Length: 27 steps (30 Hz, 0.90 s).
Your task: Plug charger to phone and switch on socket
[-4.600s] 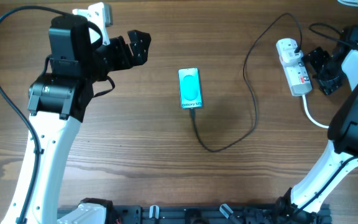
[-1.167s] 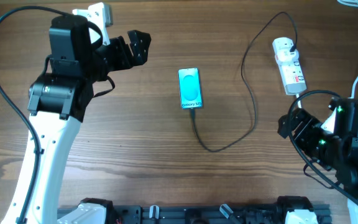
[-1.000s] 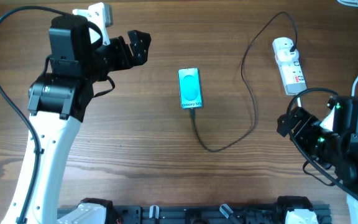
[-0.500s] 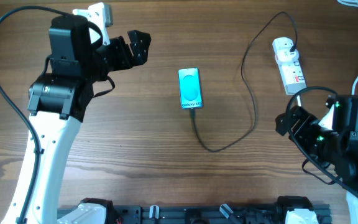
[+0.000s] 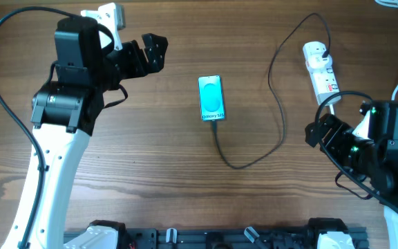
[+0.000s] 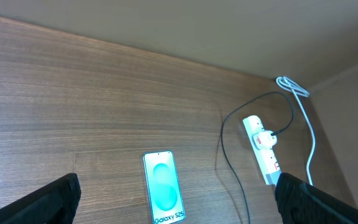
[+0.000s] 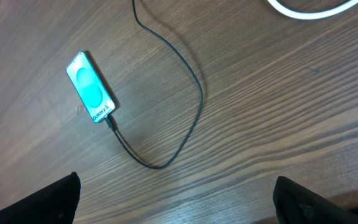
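Right end effector (image 5: 321,131) hangs spread and empty, socket (image 5: 323,79) just ahead, phone (image 5: 211,98) well apart leftward, charger (image 7: 201,96) looping between. Danger: reaching for the switch could snag that charger and yank it free.

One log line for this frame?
charger tip meets phone | socket switch unreadable | left gripper open, empty | right gripper open, off socket
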Each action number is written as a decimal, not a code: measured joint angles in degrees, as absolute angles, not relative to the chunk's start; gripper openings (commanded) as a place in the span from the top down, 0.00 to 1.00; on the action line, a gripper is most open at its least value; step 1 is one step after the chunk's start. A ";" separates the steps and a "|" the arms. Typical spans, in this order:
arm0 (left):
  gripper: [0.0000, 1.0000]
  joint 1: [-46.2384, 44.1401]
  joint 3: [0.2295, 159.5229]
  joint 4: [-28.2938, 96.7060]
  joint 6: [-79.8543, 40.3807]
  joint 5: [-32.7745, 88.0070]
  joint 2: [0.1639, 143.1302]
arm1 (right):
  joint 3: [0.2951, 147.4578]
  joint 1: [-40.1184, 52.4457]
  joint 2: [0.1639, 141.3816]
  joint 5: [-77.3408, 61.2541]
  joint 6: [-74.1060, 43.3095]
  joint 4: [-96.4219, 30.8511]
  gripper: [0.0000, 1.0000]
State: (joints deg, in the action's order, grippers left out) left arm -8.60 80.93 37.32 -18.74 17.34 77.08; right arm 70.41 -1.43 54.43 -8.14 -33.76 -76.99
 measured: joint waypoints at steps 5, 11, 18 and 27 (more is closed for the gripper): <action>0.00 -8.60 80.93 37.32 -18.74 17.34 77.08 | 70.17 -1.41 52.29 -8.14 -29.52 -73.41 0.00; 0.00 -8.60 80.93 37.32 -18.74 17.34 77.08 | 69.89 -1.41 40.77 -8.56 -23.38 -69.45 0.00; 0.00 -8.60 80.93 37.30 -18.74 17.34 77.08 | 57.41 -1.41 26.04 -10.57 -15.64 -55.13 0.00; 0.00 -8.60 80.93 37.32 -18.74 17.17 77.08 | 30.52 -1.37 12.95 -16.56 -7.22 -26.06 0.00</action>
State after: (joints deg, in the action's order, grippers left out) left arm -8.60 80.93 37.32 -18.74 17.17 77.08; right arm 30.52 -1.37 12.95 -16.56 -7.22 -26.06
